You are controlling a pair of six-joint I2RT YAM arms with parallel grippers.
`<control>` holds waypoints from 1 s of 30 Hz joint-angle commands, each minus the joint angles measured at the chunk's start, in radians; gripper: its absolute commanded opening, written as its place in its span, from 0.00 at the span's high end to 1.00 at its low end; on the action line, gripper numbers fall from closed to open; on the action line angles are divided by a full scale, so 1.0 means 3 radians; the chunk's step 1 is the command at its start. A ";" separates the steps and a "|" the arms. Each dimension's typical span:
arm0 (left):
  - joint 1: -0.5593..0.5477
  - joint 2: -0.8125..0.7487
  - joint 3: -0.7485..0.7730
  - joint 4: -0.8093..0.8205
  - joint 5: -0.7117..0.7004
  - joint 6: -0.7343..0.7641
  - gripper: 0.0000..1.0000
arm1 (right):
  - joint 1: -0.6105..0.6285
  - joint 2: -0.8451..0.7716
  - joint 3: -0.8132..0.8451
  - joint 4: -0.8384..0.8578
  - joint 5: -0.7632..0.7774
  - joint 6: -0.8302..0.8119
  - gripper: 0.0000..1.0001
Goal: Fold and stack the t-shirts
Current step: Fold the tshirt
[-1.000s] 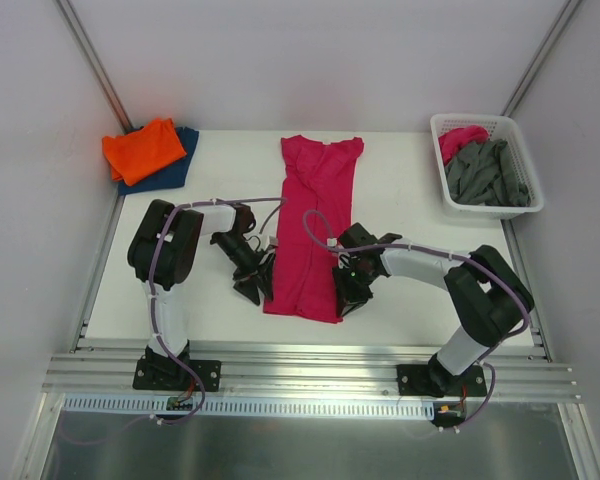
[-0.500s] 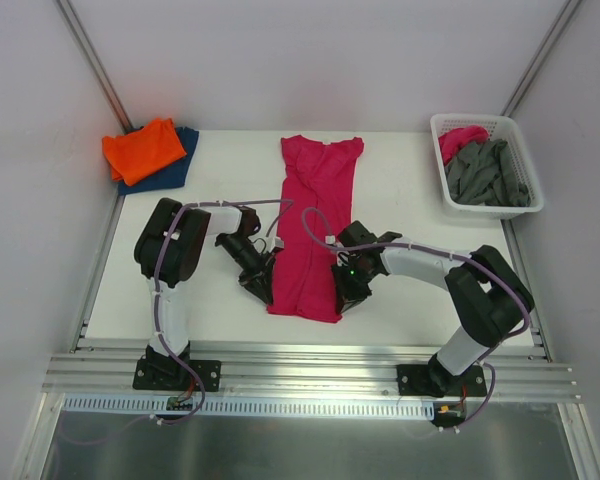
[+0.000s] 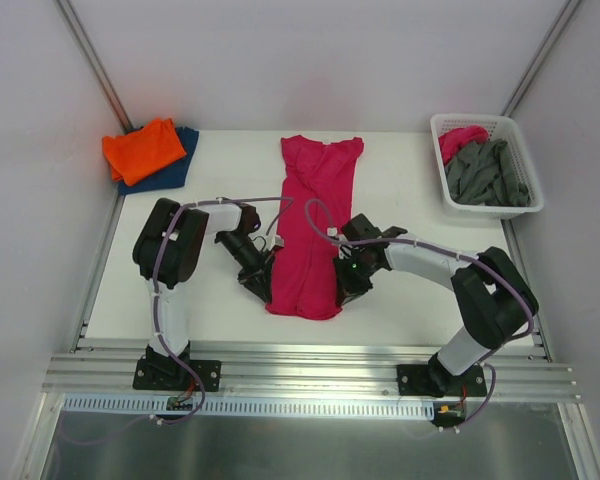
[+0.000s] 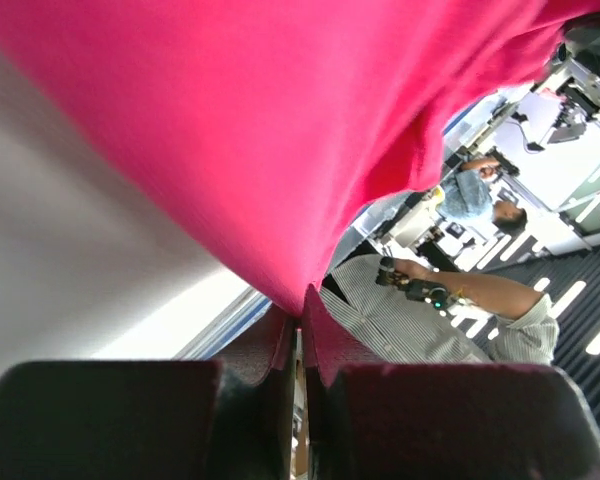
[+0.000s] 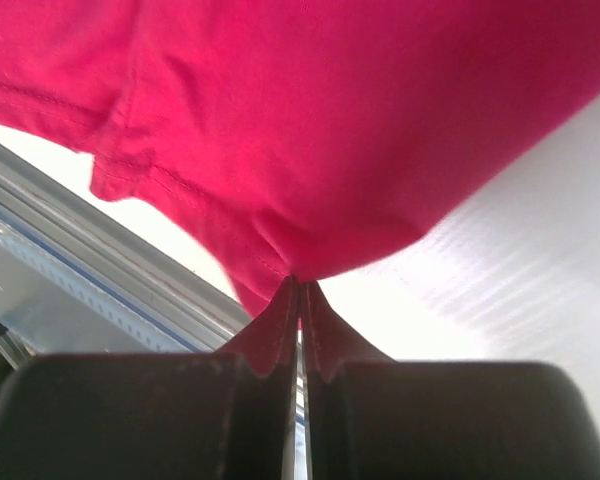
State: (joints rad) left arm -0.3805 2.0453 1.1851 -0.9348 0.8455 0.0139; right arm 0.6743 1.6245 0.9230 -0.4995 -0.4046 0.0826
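Note:
A magenta-pink t-shirt (image 3: 315,215) lies lengthwise on the white table, folded into a narrow strip. My left gripper (image 3: 267,284) is shut on its left edge near the hem, and the pink cloth (image 4: 280,150) rises from between the pinched fingers. At the opposite edge my right gripper (image 3: 342,288) is shut on the shirt too, with its cloth (image 5: 310,130) bunched at the fingertips. An orange t-shirt (image 3: 143,150) lies folded on a dark blue t-shirt (image 3: 178,170) at the far left corner. A grey t-shirt (image 3: 488,172) sits in the basket.
A white lattice basket (image 3: 446,195) stands at the far right and also holds some pink cloth (image 3: 460,138). Metal rails (image 3: 300,365) run along the table's near edge. Grey walls close in the left, right and back.
Both grippers have closed on the pink shirt's side edges near the hem. The left gripper has barely moved, and the hem is about as wide as before.

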 commanded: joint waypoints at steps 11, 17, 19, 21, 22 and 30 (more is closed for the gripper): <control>-0.0020 -0.0518 0.0334 -0.0294 -0.0272 0.0184 1.00 | -0.0437 -0.0414 0.0191 -0.0099 0.0121 -0.0224 1.00; 0.0000 -0.0437 0.0503 -0.0330 -0.0313 0.0230 1.00 | -0.0621 -0.0470 0.0354 -0.0043 0.0152 -0.0250 1.00; 0.0000 -0.0390 0.0605 -0.0371 -0.0323 0.0245 1.00 | -0.0688 -0.0455 0.0451 -0.0038 0.0152 -0.0255 1.00; 0.0000 -0.0288 0.0789 -0.0407 -0.0333 0.0265 1.00 | -0.0724 -0.0440 0.0502 -0.0022 0.0162 -0.0250 1.00; 0.0000 -0.0258 0.0911 -0.0422 -0.0338 0.0271 1.00 | -0.0739 -0.0435 0.0548 -0.0012 0.0162 -0.0250 1.00; 0.0031 0.0044 0.1403 -0.0484 -0.0446 0.0332 1.00 | -0.0795 -0.0343 0.0753 0.0024 0.0213 -0.0388 1.00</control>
State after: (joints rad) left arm -0.3782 2.0312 1.5478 -1.0416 0.7349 0.0818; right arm 0.4442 1.5341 1.0908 -0.5053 -0.3542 -0.0021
